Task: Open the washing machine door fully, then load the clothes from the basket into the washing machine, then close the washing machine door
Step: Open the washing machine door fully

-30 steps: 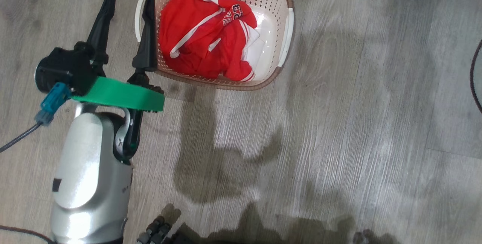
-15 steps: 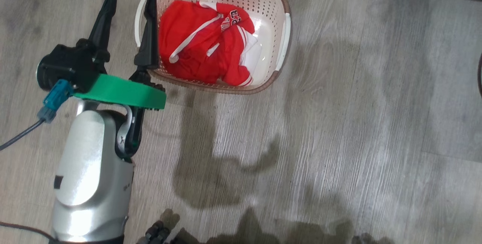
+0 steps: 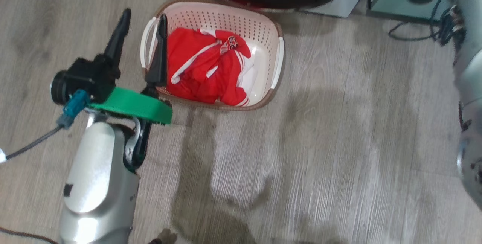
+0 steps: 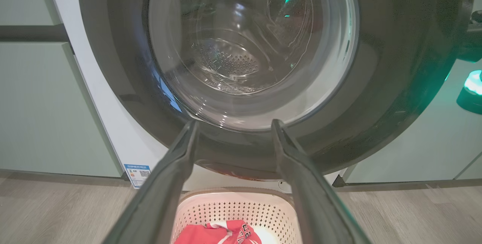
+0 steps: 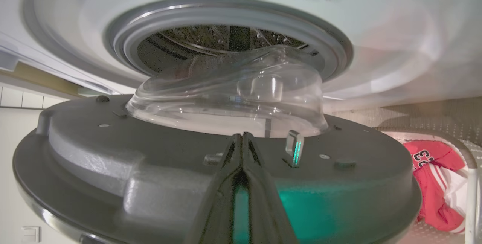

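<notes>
- The washing machine door (image 4: 376,86) is standing swung out from the washing machine (image 4: 101,97). Its glossy black ring and bulging clear glass bowl (image 4: 248,48) are hanging between the left gripper (image 4: 233,121) and the perforated steel drum (image 5: 211,37).
- The left gripper is hovering with its long dark fingers spread wide and nothing between them. In the head view one finger is crossing the basket's left edge.
- The basket (image 3: 278,35), cream perforated plastic with a brown rim and white handles, is sitting on the grey wood-grain floor (image 3: 320,142) just in front of the machine. The door's lower edge is hanging above its far rim.
- The clothes (image 3: 203,67), crumpled red fabric with white stripes and lettering, are lying inside the basket, toward its left side.
- The right gripper (image 5: 243,135) is pressing its fingers flat together, grasping nothing. Its tips are sitting at the door's matte grey inner face beside the bowl's base; contact is possibly being made, but the angle is leaving it unclear.
- A grey rubber gasket (image 5: 124,37) is ringing the drum opening, and a small latch tab (image 5: 294,148) is sticking up near those fingertips.
- Pale green cabinets (image 4: 37,104) are flanking the machine, a blue sticker (image 4: 137,172) is showing at its lower corner, and a black cable (image 3: 414,35) is trailing on the floor at right.
</notes>
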Robot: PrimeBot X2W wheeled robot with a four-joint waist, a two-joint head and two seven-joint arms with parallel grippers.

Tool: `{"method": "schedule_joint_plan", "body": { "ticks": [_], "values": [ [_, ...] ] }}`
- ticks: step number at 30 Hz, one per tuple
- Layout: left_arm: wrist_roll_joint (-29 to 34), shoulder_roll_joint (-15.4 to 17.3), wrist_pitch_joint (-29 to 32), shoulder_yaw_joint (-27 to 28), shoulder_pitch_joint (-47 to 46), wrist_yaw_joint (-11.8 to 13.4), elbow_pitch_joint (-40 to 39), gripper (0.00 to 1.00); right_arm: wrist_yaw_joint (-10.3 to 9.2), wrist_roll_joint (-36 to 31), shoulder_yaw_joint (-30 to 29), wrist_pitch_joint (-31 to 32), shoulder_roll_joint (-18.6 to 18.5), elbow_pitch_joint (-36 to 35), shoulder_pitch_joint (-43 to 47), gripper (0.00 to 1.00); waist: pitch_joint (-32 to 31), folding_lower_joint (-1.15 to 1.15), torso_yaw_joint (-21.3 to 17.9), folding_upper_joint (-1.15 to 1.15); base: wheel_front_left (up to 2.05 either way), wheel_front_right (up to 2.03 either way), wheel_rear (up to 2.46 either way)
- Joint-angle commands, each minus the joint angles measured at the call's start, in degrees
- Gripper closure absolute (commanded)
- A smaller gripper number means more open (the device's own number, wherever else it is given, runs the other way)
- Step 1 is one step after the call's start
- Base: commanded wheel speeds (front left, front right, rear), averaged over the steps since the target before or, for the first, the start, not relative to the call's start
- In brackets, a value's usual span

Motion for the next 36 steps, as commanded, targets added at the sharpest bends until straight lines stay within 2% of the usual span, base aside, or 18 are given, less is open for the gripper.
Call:
{"method": "schedule_joint_plan", "body": {
  "ticks": [1,19,36],
  "values": [
    [0.61,1.07,-0.54,1.6,0.78,-0.1,-1.32,0.0,0.05,0.39,0.89,1.29,2.29,-2.89,0.67,1.0,-1.4,0.0,0.04,0.0,0.0,0.0,0.0],
    [0.78,1.07,-0.54,2.85,7.58,1.0,0.98,0.0,0.05,3.06,2.61,7.81,4.93,-11.11,15.38,1.0,-10.69,0.0,3.18,0.0,0.0,0.0,0.0],
    [0.16,1.07,-0.54,4.06,13.0,2.27,2.47,0.0,0.05,8.94,8.01,10.28,5.89,-20.39,28.43,1.0,-16.95,0.0,9.16,0.0,0.0,0.0,0.0]
  ]
}}
